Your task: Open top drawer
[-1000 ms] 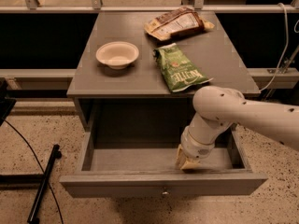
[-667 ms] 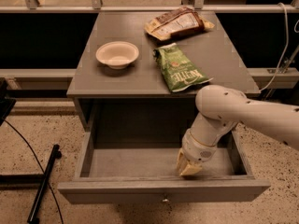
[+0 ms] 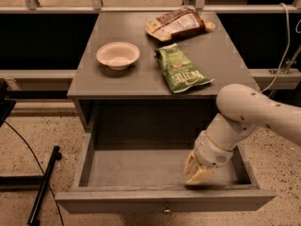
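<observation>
The top drawer (image 3: 164,201) is a wide grey wooden drawer, pulled far out of the grey cabinet, with a small round metal knob (image 3: 166,211) at the centre of its front panel. Its plain grey box interior (image 3: 136,168) shows nothing lying in it. My gripper (image 3: 196,174) reaches down inside the drawer at the right, its pale fingertips just behind the front panel. My white arm (image 3: 254,112) comes in from the right.
On the cabinet top (image 3: 94,79) are a white bowl (image 3: 118,55), a green snack bag (image 3: 180,68) and a brown snack bag (image 3: 178,23). A black stand and cable (image 3: 43,185) lie on the speckled floor to the left. A railing runs behind.
The drawer has slid further out toward the camera, and my gripper has moved with it, staying behind the front panel.
</observation>
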`<action>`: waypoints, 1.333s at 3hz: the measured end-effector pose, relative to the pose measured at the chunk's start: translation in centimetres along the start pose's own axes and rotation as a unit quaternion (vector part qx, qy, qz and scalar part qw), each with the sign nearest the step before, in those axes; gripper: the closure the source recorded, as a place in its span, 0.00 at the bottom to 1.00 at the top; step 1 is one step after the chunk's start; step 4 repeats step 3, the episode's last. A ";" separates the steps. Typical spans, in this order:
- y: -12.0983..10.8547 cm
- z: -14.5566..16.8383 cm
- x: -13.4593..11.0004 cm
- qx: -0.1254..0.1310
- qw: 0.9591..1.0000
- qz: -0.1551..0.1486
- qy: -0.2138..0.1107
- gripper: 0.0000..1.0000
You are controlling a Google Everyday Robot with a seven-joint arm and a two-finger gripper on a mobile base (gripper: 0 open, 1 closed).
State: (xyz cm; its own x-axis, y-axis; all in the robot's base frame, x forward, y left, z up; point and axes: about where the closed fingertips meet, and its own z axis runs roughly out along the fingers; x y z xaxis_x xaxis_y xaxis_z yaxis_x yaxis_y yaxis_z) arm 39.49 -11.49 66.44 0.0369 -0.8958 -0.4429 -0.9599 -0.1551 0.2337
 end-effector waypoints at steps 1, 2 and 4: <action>0.2 -3.3 -0.1 0.072 0.997 -0.017 -0.015 1.00; 0.6 -7.7 -0.8 0.165 0.985 -0.043 -0.039 0.92; 1.6 -8.6 0.1 0.183 0.980 -0.060 -0.045 0.74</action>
